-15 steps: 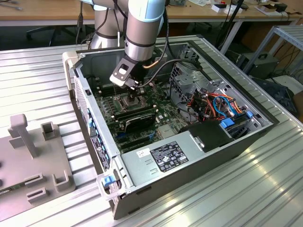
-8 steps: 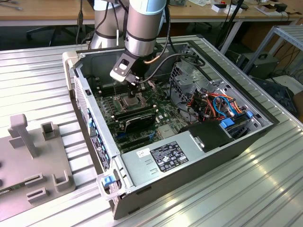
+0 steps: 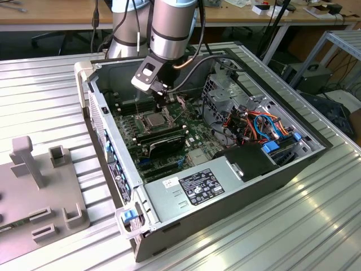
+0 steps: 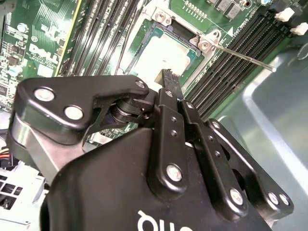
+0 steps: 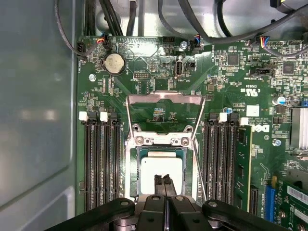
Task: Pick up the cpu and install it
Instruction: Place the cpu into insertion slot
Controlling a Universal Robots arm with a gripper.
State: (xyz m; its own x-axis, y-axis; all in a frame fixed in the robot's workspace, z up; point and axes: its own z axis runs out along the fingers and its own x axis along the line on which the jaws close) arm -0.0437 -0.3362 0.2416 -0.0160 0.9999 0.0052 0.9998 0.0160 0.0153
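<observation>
One cpu [image 5: 153, 166] — one gripper [image 5: 163, 179] (one computer case [image 3: 107, 144]).

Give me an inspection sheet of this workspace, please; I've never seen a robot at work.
Surface: ribbed metal table carrying an open computer case.
Job's things: the cpu lies flat in place on the motherboard; the hinged frame beside it stands open.
Clutter: grey fixture plate at the exterior view's left.
Grippers: the gripper is shut and holds nothing, tips over the cpu; contact cannot be told.
Cables: orange and blue cables inside the case.
Surroundings: wooden desks behind the table.
</observation>
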